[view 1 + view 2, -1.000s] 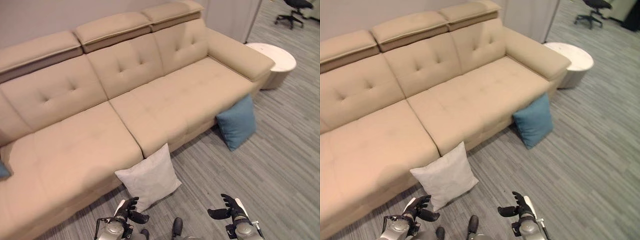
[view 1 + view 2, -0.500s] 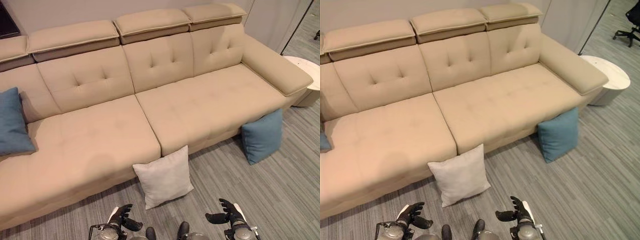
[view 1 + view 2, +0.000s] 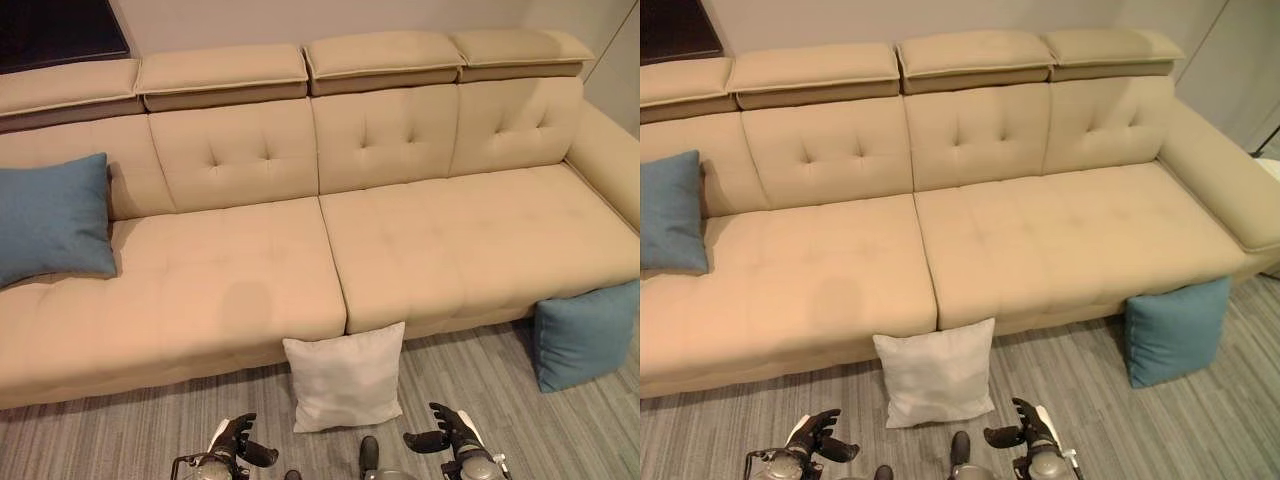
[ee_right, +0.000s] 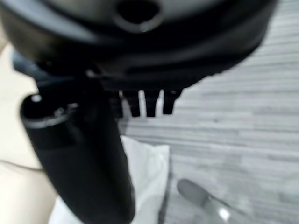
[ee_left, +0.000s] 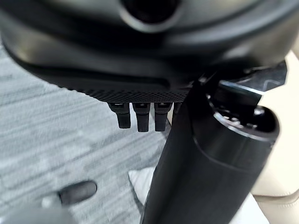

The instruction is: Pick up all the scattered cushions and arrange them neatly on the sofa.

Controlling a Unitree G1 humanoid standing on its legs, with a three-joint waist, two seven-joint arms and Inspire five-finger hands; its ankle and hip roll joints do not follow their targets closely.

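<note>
Your left hand (image 3: 232,445) and your right hand (image 3: 447,432) hang low before you, fingers loosely spread, holding nothing; between them, a little ahead, the square pale grey fabric cushion (image 3: 346,376) leans against the long beige tufted sofa (image 3: 400,240); one blue cushion (image 3: 585,334) stands on the grey striped floor (image 3: 120,440) to your right; another blue cushion (image 3: 52,218) rests on the sofa's left end.

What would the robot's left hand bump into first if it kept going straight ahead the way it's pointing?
Probably the white cushion leaning against the front of the sofa. The left hand is open, well above the floor, pointing toward the cushion's lower left corner. Depth is hard to judge, so it might just miss it.
</note>
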